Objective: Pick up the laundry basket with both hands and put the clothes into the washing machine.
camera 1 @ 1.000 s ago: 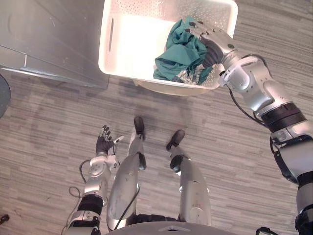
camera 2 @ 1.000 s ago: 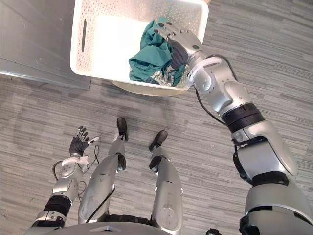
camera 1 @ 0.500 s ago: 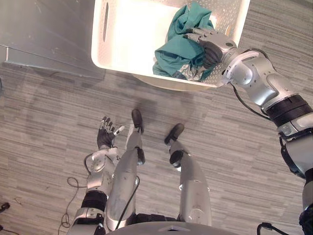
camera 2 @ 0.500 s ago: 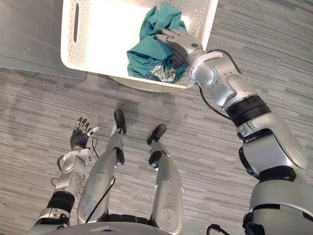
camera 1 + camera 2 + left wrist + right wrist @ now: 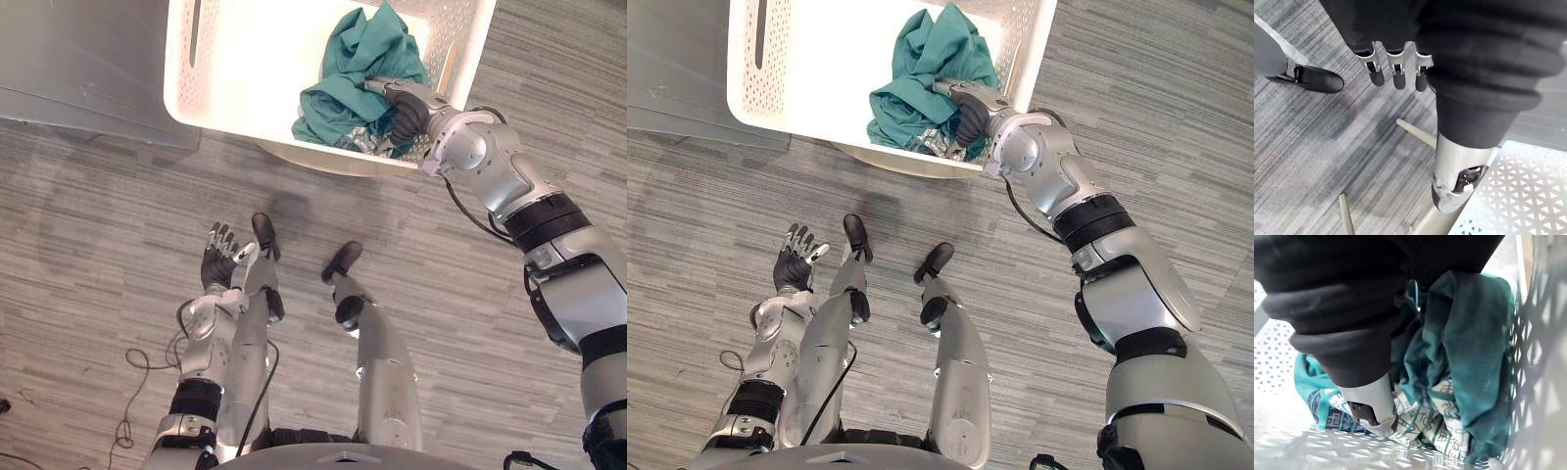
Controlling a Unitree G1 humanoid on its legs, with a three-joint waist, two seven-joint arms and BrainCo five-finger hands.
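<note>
A white perforated laundry basket (image 5: pixel 186 88) stands at the top of the eye views, with a slot handle in its left wall. A heap of teal clothes (image 5: pixel 358 59) with some patterned cloth lies against its right wall. My right hand (image 5: pixel 407 113) reaches over the near rim and is sunk into the heap; in the right wrist view its thumb (image 5: pixel 1371 401) rests on the patterned cloth (image 5: pixel 1420 426). Beside my leg, well short of the basket, my left hand (image 5: pixel 217 264) hangs open with straight fingers (image 5: pixel 1394 73) and holds nothing.
The basket sits on a low pale stool (image 5: pixel 323 164) whose thin legs (image 5: pixel 1418 133) show in the left wrist view. A grey metal surface (image 5: pixel 78 59) lies at the upper left beside the basket. Striped grey carpet (image 5: pixel 470 294) covers the floor all round.
My right hand has dropped from lying on top of the teal heap to pressing down into it. The left hand has moved a little. The camera has shifted.
</note>
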